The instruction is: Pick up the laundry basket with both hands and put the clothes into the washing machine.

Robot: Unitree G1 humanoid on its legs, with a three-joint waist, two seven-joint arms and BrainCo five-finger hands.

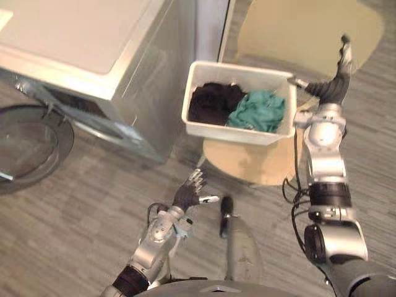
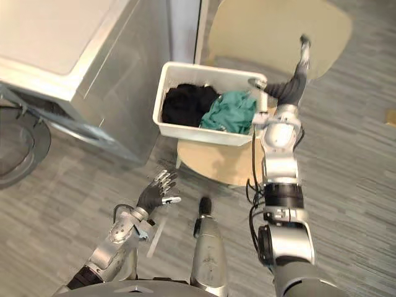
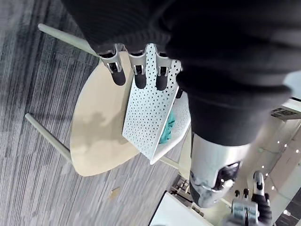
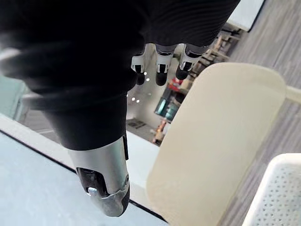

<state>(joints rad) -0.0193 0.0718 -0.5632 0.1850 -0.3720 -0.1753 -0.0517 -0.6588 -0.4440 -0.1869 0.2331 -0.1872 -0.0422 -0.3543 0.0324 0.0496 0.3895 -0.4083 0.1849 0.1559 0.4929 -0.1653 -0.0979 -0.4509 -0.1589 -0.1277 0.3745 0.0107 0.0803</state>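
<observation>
From above, the laundry basket (image 1: 238, 133) on the upper-centre chair (image 1: 247, 164) held dark and teal clothes (image 1: 257, 111), its perforated side plain from the left wrist, while the left hand (image 1: 187, 193), lower centre, and the right hand (image 1: 334, 83), beside its right rim, were spread, and the frame's left edge cut off the washing machine (image 1: 93, 55) door (image 1: 31, 141).

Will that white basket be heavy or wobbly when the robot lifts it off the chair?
Probably light: the laundry basket holds just black clothes and a teal garment, below its rim. Its thin perforated plastic walls may flex a little. It seems to overhang the chair, so a one-sided lift might tip it.
</observation>
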